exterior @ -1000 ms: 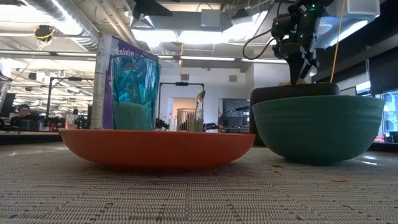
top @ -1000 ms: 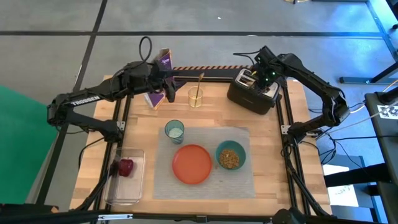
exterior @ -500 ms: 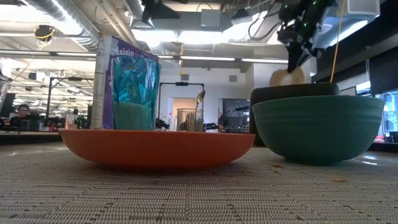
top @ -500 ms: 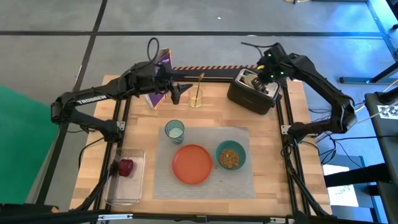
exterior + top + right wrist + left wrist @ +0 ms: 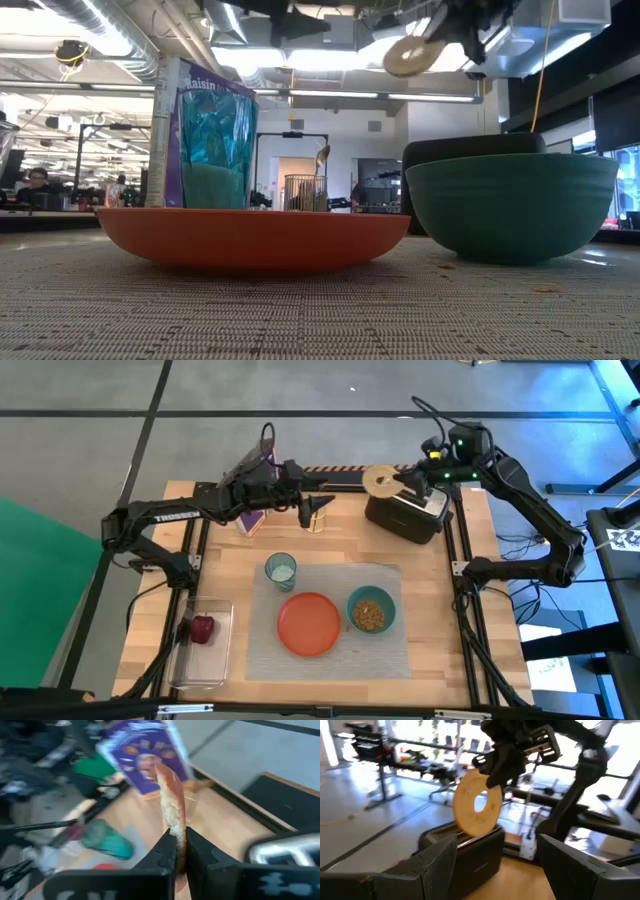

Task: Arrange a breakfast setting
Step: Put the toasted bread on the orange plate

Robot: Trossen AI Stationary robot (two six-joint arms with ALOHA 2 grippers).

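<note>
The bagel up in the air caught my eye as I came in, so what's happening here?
The right gripper holds the bagel by its edge, in the air over the black toaster. The left gripper hangs open near the gold spoon at the table's back. On the placemat, the orange plate is bare, the teal bowl holds cereal, and the cup stands beside them.

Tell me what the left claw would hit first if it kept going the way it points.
Probably the bagel held by the right claw, above the black toaster. The left claw is open and faces both; depth is unclear.
</note>
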